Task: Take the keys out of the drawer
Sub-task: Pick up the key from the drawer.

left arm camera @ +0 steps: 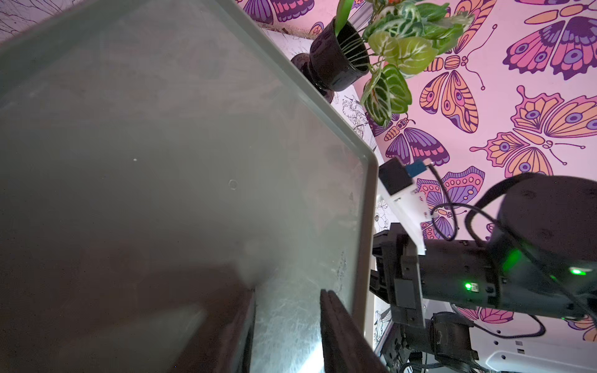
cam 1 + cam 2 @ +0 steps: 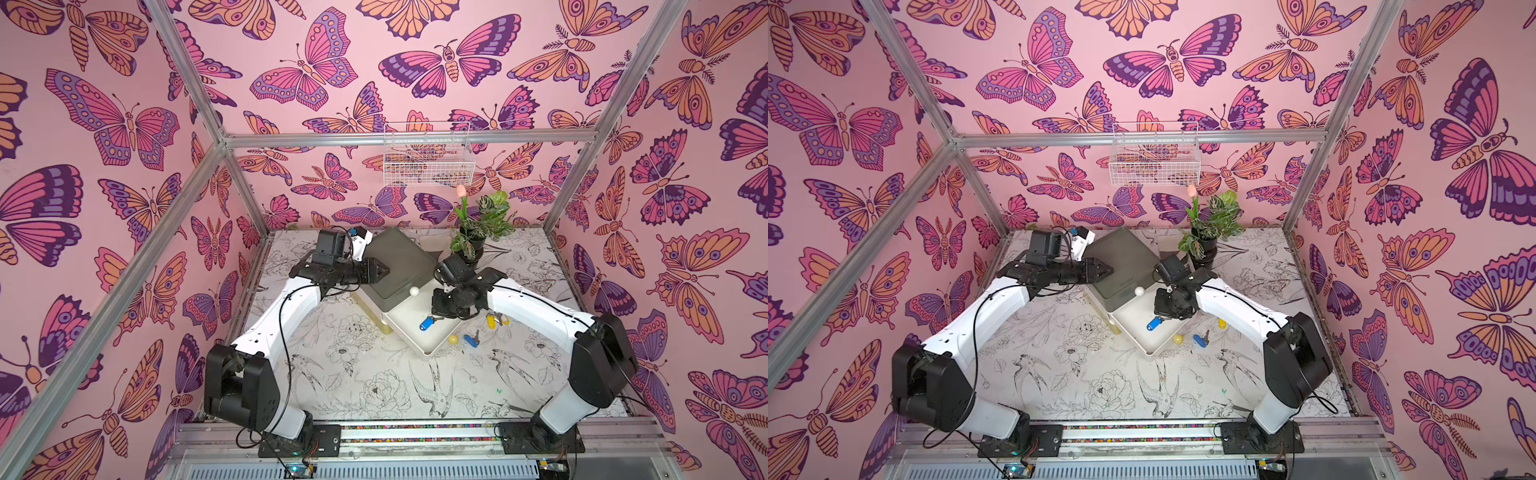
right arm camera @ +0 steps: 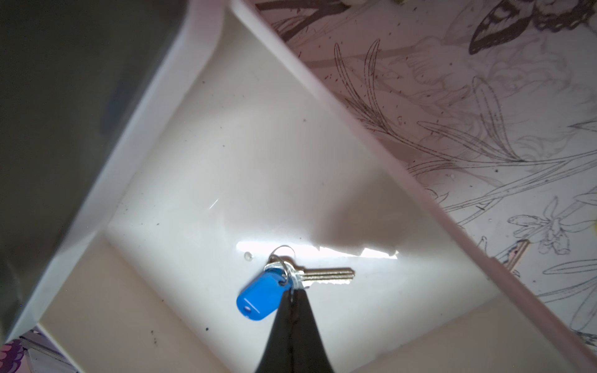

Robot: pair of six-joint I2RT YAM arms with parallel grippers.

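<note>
Gripping the blue-tagged key (image 3: 265, 294) at its ring, the right tool (image 3: 292, 293) leaves blade and tag pointing nearly opposite ways.

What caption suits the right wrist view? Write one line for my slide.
Right gripper shut on the blue-tagged key at its ring, inside the open white drawer.

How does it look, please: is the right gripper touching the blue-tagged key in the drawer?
Touching. The right wrist view shows the right gripper shut on the blue-tagged key at its ring.
</note>
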